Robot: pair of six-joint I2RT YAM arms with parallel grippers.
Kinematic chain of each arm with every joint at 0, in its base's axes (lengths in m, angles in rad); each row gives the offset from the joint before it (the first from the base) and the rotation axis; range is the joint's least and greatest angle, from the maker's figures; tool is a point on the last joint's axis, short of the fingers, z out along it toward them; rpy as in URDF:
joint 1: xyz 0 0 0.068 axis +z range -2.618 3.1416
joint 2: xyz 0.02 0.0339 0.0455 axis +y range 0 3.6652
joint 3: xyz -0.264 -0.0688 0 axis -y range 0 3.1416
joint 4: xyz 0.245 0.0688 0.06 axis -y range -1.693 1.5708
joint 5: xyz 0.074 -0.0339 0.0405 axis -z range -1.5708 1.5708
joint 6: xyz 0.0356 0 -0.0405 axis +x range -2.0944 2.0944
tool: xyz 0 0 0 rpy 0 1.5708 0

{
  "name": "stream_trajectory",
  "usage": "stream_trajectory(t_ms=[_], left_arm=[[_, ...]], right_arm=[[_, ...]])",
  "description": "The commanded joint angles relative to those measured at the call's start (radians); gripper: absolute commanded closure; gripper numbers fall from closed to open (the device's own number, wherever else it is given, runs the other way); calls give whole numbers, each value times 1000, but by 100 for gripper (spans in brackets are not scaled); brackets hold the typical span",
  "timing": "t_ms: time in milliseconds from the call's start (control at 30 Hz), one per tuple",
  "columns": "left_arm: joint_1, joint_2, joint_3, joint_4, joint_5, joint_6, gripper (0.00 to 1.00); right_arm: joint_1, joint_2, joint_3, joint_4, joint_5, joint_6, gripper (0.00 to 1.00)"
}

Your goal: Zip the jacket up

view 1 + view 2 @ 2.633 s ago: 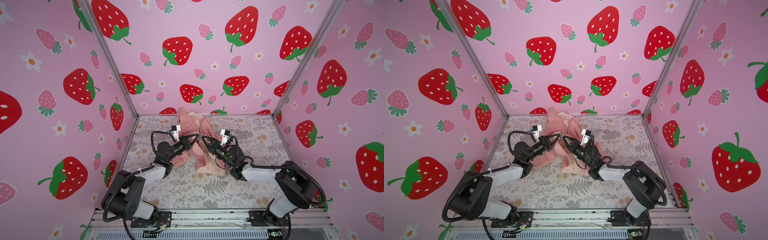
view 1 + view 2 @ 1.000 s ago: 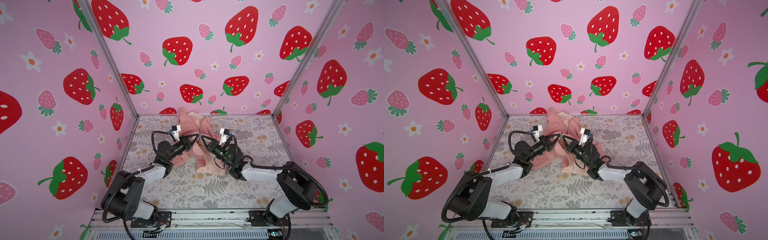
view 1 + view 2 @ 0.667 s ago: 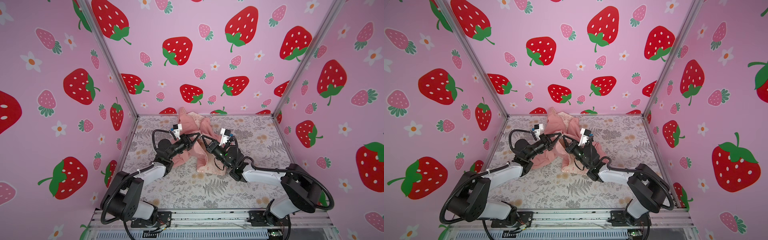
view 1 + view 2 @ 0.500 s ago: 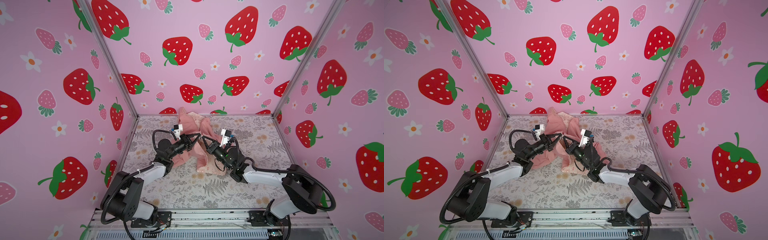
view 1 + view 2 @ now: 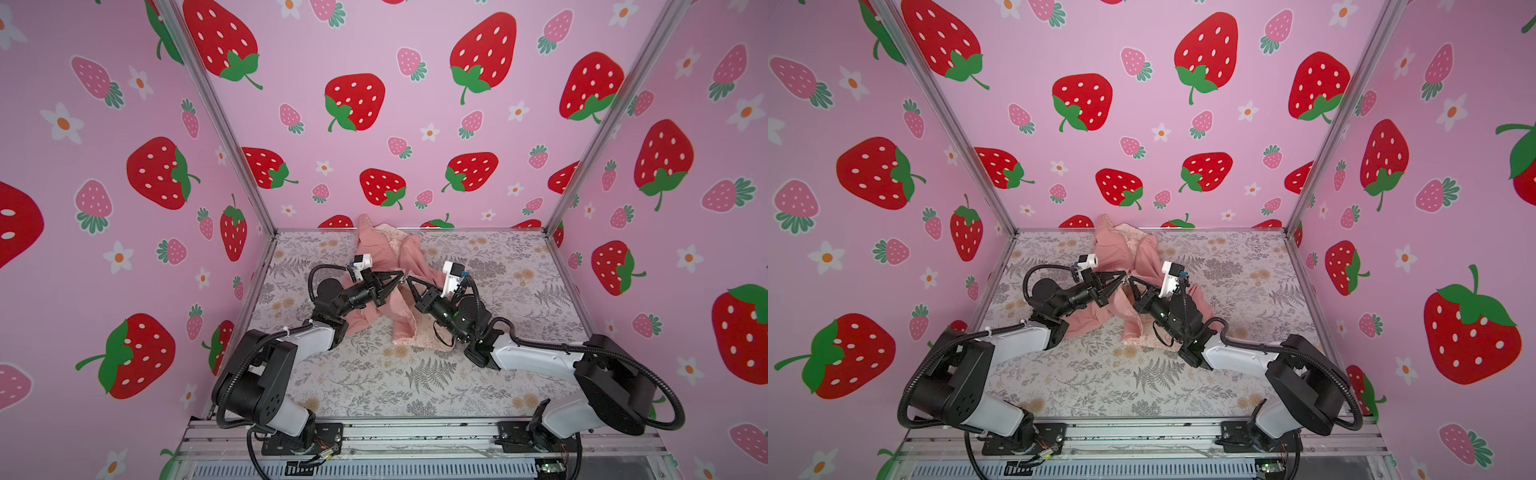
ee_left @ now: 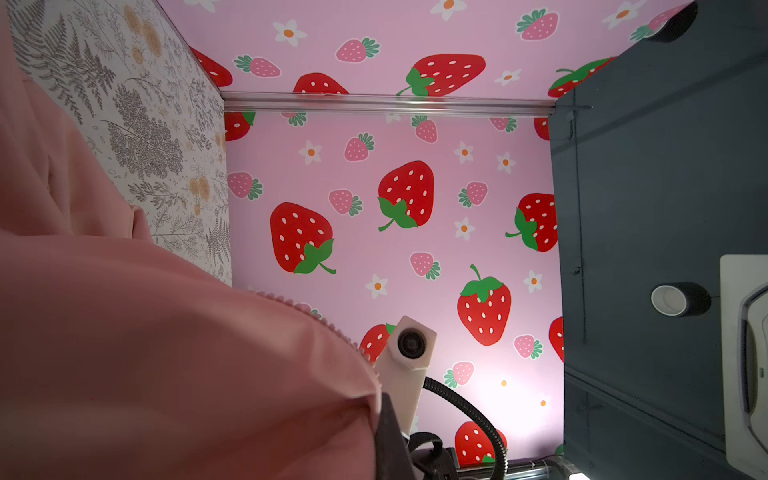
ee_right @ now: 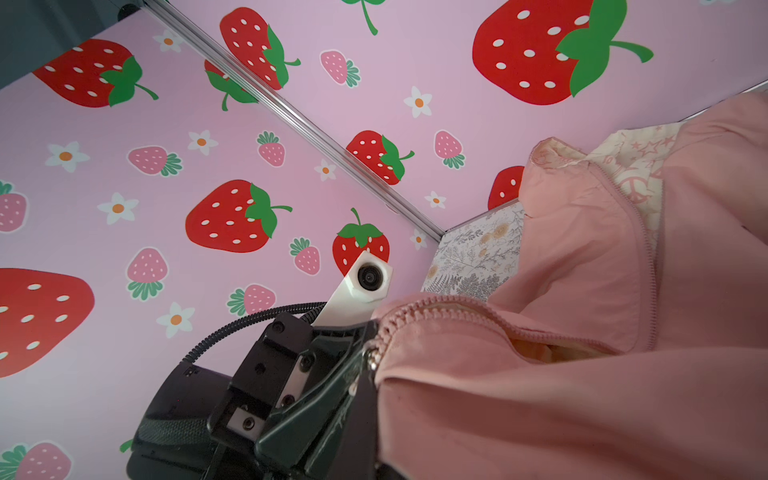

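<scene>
Your floral table (image 5: 415,386) had the jacket (image 5: 379,252) crumpled at its far side, about mid-width. Your left gripper (image 5: 401,273) and right gripper (image 5: 409,278) met tip to tip above it, each clamped tight on fabric at the zipper edge (image 7: 457,305).

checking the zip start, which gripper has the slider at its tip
The left gripper: the right wrist view shows the silver slider against its tip; none shows by the right gripper.
</scene>
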Motion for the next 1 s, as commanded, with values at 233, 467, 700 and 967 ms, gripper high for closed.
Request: stream_trajectory(t_ms=[233,467,700,967], left_arm=[[77,51,2,152,-230,-93,100],[78,107,-24,169,-236,-136,100],[79,195,-42,140,-240,-158,100],[77,291,-101,169,-259,-171,100]], right_arm=[[17,13,212,-392,-105,-15,100],[17,73,209,-423,-113,37,100],[4,141,226,-503,-143,118,100],[-7,210,236,-497,-185,169,100]])
